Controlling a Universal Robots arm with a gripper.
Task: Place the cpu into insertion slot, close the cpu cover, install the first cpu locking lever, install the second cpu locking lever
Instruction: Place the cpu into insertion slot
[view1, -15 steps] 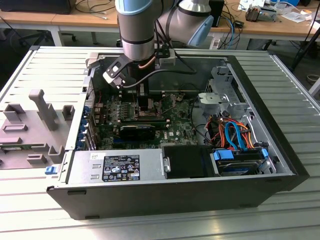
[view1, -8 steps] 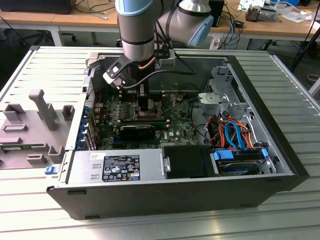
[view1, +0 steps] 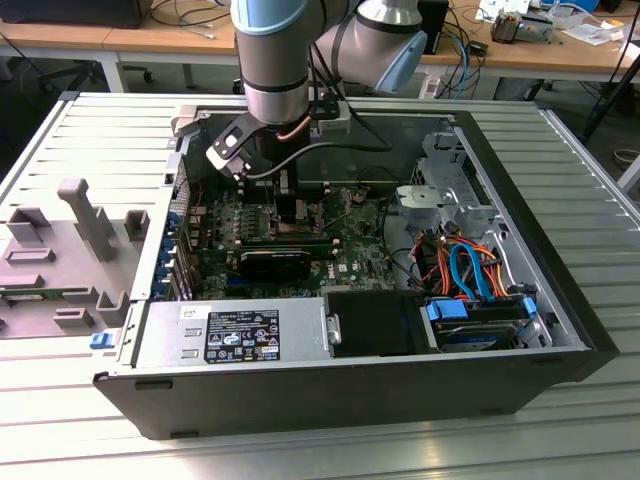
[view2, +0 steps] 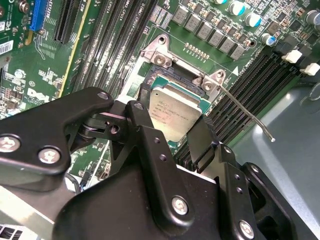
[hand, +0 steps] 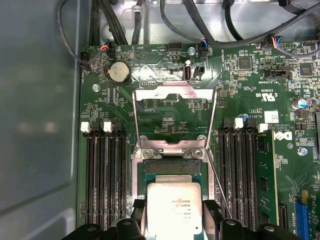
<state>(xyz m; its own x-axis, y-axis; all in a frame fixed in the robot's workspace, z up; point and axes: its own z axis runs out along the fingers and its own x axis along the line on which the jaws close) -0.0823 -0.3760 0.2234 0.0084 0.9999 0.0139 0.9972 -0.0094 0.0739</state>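
Note:
My gripper (view1: 290, 207) reaches down into the open computer case over the green motherboard. It is shut on the cpu (hand: 174, 206), a silver-topped square chip, with a black finger (hand: 138, 210) against each of two opposite edges. The cpu (view2: 176, 111) hangs just above the insertion slot (hand: 172, 167), offset so that a strip of the dark socket still shows. The cpu cover (hand: 170, 94) is swung open away from the slot, its square window showing bare board. One thin locking lever (view2: 250, 114) stands raised beside the slot; a second lever (hand: 219, 186) runs along the slot's side.
Long black memory slots (hand: 102, 180) flank the socket on both sides. The case holds a grey power supply (view1: 235, 335), a black card (view1: 275, 262), blue and orange cables (view1: 465, 270) and a metal drive cage (view1: 445, 190). A grey fixture (view1: 60, 250) lies at the exterior view's left.

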